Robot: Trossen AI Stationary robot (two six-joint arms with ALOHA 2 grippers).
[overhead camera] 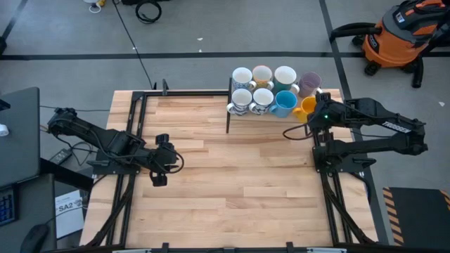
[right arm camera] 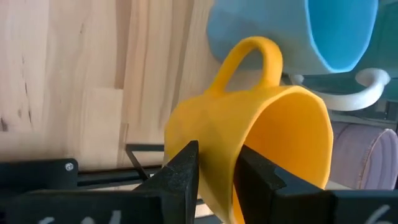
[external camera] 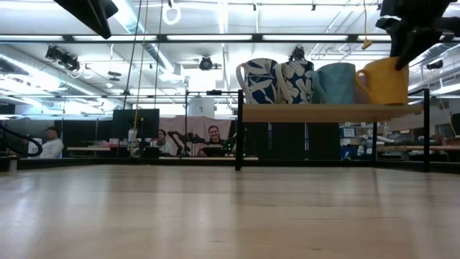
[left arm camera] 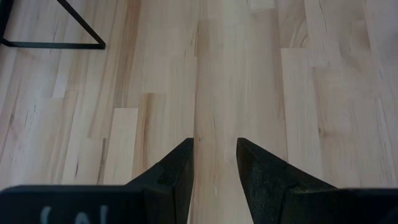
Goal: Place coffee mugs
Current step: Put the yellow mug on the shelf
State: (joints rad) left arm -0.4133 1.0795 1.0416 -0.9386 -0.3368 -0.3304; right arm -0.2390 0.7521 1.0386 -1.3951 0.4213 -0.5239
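Several coffee mugs stand in two rows on a raised shelf (external camera: 323, 112) at the table's far right. They include two dark-patterned ones (external camera: 277, 80), a blue mug (overhead camera: 285, 102) and a purple one (overhead camera: 309, 83). The yellow mug (right arm camera: 249, 130) stands at the near row's right end, its base on the shelf board. My right gripper (right arm camera: 217, 171) is open at this mug, one finger outside its wall and one at its mouth. My left gripper (overhead camera: 177, 163) hangs open over bare table at the left, with nothing between its fingers (left arm camera: 214, 158). My right gripper straddles the yellow mug's wall at the rim (right arm camera: 227, 186), on the side opposite the handle, coming slanting down from the table's right. The gap between the fingers is wider than the wall. Whether either finger touches the mug, I cannot tell.
The shelf's black frame leg (overhead camera: 228, 112) stands on the table near the far middle. The wooden tabletop (overhead camera: 239, 183) stretches bare between both arms. Beyond the table an orange shop vacuum (overhead camera: 401, 35) sits on the floor, and people sit at desks in the room behind.
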